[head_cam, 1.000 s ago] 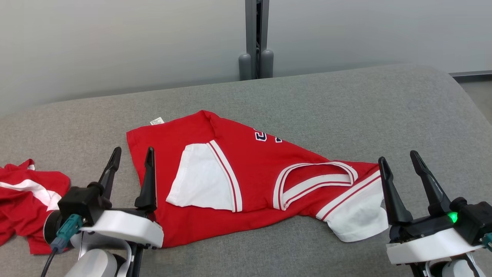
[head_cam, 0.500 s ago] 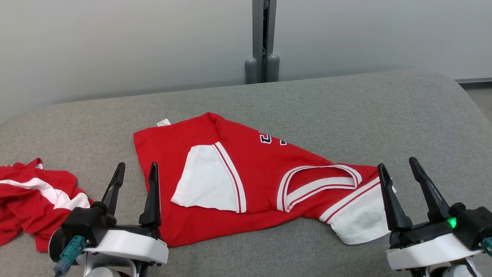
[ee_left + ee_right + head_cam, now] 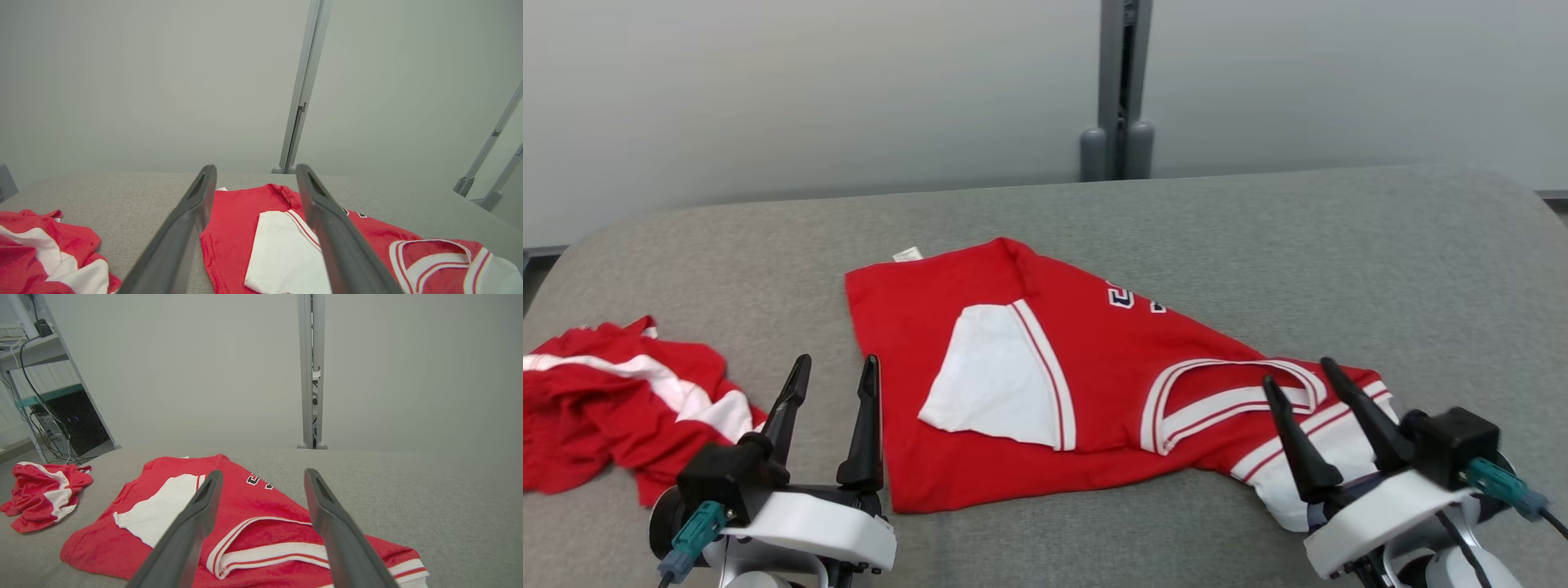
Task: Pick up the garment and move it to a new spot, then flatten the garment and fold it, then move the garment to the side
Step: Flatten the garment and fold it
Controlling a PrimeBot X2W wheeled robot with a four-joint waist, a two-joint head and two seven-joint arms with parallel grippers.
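The red garment (image 3: 1094,367) with white sleeves and striped trim lies spread but creased on the grey padded surface (image 3: 1339,245). One white sleeve is folded over its middle, and its neckline faces right. My left gripper (image 3: 838,361) is open just off the garment's near left edge, with nothing between its fingers. My right gripper (image 3: 1297,371) is open above the right sleeve and collar, angled leftward. In the left wrist view the garment (image 3: 245,220) lies beyond the open gripper (image 3: 256,167). In the right wrist view the open gripper (image 3: 263,471) frames the garment's collar area (image 3: 269,506).
A second crumpled red and white garment (image 3: 621,392) lies at the surface's left end. A grey post (image 3: 1123,82) stands against the pale wall behind. A shelf with cables (image 3: 41,375) stands off the left end. Bare grey surface stretches to the right and rear.
The camera has shifted, so the whole scene sits further right. My right gripper has moved left over the right sleeve and turned. The garment lies as before.
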